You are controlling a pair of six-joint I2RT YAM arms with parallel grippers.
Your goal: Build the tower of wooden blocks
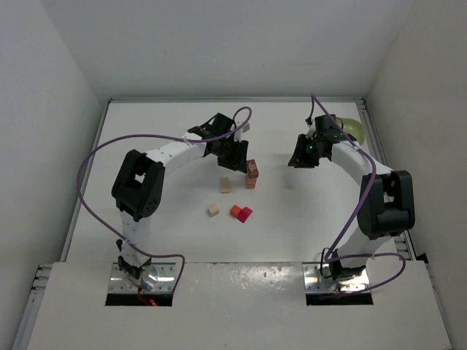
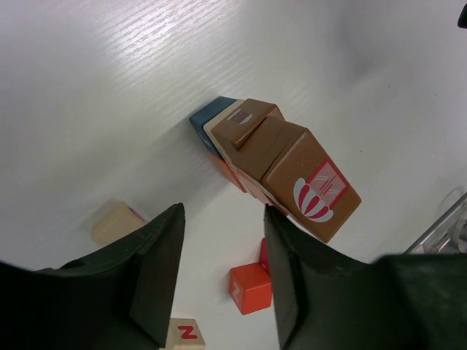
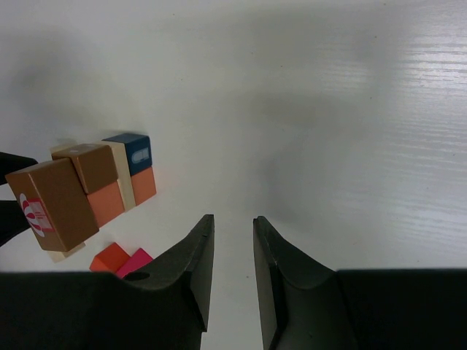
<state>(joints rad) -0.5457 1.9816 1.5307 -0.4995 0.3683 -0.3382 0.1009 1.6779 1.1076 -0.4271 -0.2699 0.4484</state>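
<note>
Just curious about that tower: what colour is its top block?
Brown top block, with a red-and-white print on one face; best in the left wrist view.

The left arm (image 1: 137, 186) rises from its base, folds at the elbow and reaches forward and to the right. The left gripper (image 1: 235, 154) points downward, its fingers (image 2: 157, 270) standing apart with nothing between them. The right arm (image 1: 385, 200) bends forward and to the left. The right gripper (image 1: 299, 157) tilts downward, its fingers (image 3: 186, 281) parted by a narrow, empty gap.
</note>
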